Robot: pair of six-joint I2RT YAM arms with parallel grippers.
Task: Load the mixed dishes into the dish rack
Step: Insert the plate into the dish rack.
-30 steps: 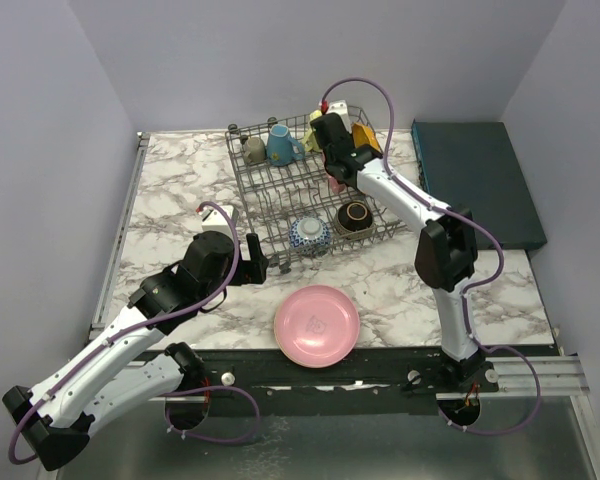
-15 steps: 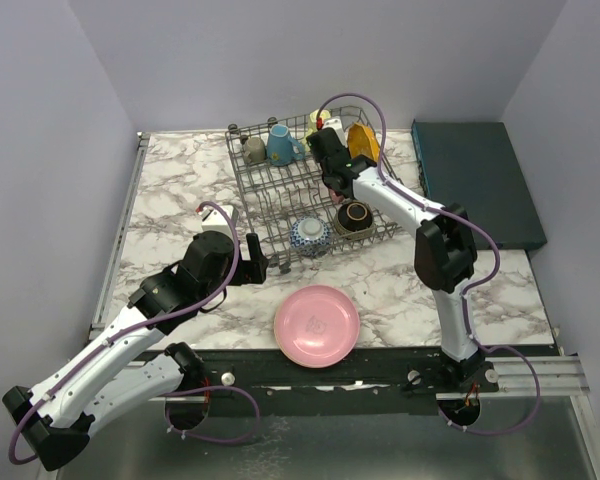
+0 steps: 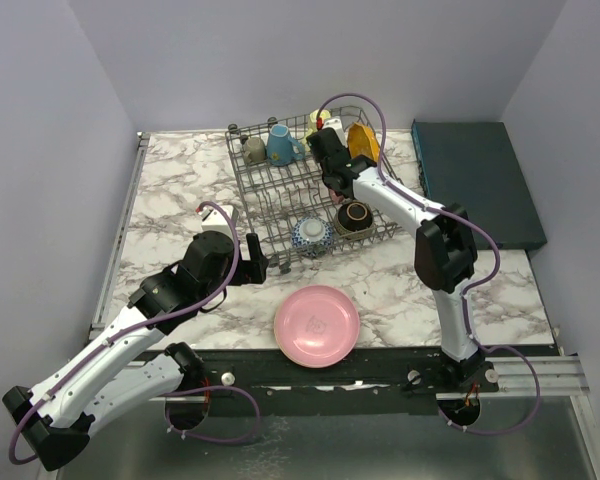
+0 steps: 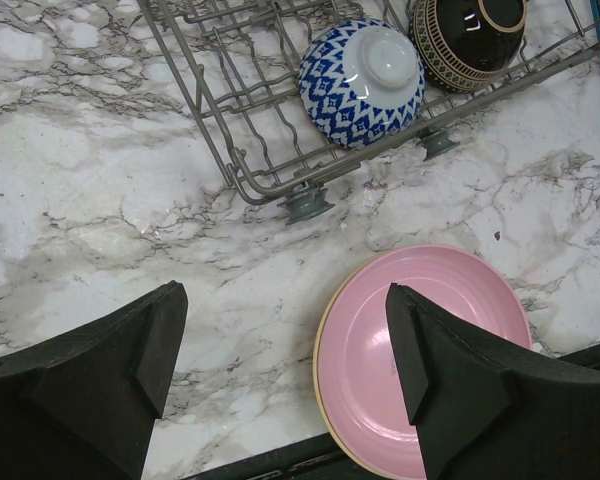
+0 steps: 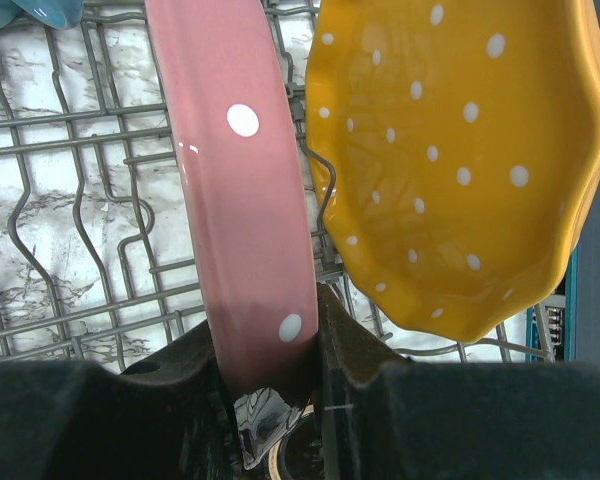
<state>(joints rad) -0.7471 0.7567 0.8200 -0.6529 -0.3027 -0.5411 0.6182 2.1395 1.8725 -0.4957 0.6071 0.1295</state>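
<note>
Pinching a pink white-dotted scalloped plate in the right pincer, edge-up over the grey wire dish rack, an orange dotted scalloped plate just to the pincer's right. Might knock that neighbour, or seat badly and tip. Cannot see where the lower edge sits. Holding the left pincer spread, round pink plate ahead.

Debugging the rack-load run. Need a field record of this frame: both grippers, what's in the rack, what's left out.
right gripper: shut on rim of pink white-dotted plate, which stands on edge among tines of grey wire dish rack
beside it: orange white-dotted scalloped plate, on edge in rack
left gripper: open, empty, over marble table by rack's near corner
rack, far side: grey-olive mug, blue mug
rack, near side: blue-white patterned bowl, dark brown bowl
outside rack: plain pink round plate, flat on table
</note>
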